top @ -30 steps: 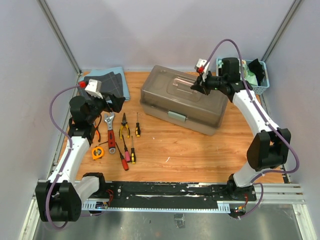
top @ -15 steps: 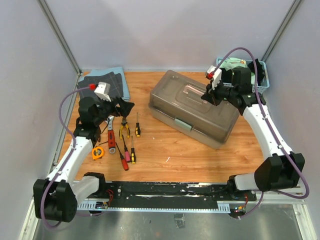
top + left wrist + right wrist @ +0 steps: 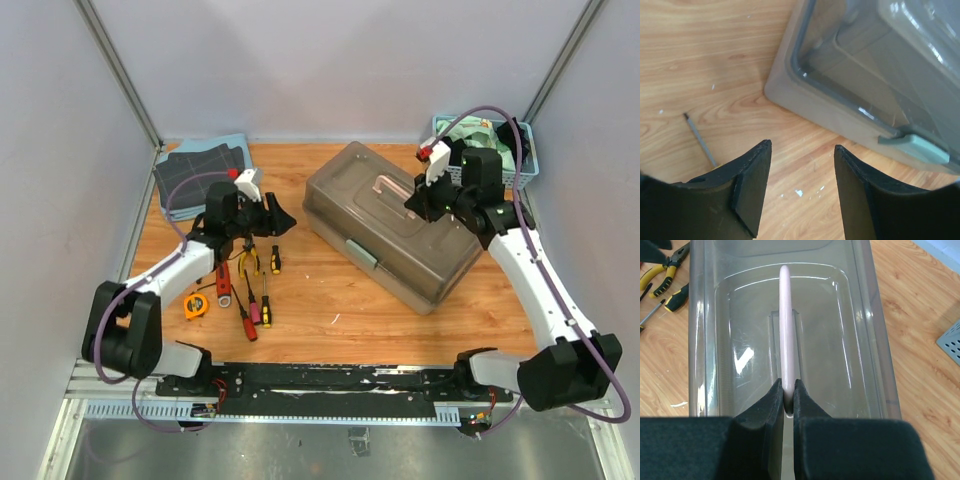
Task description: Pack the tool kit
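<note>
Two grippers flank the toolbox (image 3: 395, 235), which sits closed and skewed on the table (image 3: 340, 300). Right gripper (image 3: 788, 390) is pinched tight on the box's pink handle (image 3: 784, 315) — atop the lid. Left gripper (image 3: 802, 150) hovers just left of the box, jaws partly apart, holding nothing. Pliers (image 3: 248, 262), wrench (image 3: 222, 272), screwdrivers (image 3: 265, 310) and tape measure (image 3: 195, 305) lie further left — outside the box.

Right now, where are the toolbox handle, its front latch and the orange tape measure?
Toolbox handle (image 3: 784, 325): right wrist view, middle of the pink bar.
Front latch (image 3: 917, 146): left wrist view, centre of the grey-green clasp.
Tape measure (image 3: 196, 306): top view, its orange casing.
</note>
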You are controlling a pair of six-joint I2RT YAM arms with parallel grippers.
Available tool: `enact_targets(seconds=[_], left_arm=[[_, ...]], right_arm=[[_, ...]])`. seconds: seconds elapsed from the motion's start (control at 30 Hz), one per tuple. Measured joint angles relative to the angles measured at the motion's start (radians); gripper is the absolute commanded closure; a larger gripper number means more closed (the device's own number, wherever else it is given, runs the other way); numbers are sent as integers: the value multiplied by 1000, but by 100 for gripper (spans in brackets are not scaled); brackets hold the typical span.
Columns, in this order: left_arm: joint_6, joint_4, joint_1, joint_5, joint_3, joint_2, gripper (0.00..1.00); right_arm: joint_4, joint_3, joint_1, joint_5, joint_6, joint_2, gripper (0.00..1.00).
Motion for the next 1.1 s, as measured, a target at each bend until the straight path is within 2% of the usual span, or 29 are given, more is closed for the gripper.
enact_targets(seconds=[0.33, 0.73, 1.1], left_arm=[[-46, 53, -95, 8, 259, 236, 43], [-47, 60, -102, 17, 491, 465, 42], [-35, 60, -102, 12, 629, 586, 42]], right_arm=[[0, -37, 109, 129, 96, -58, 99], [19, -44, 181, 261, 145, -61, 99], [19, -44, 228, 414, 222, -64, 99]])
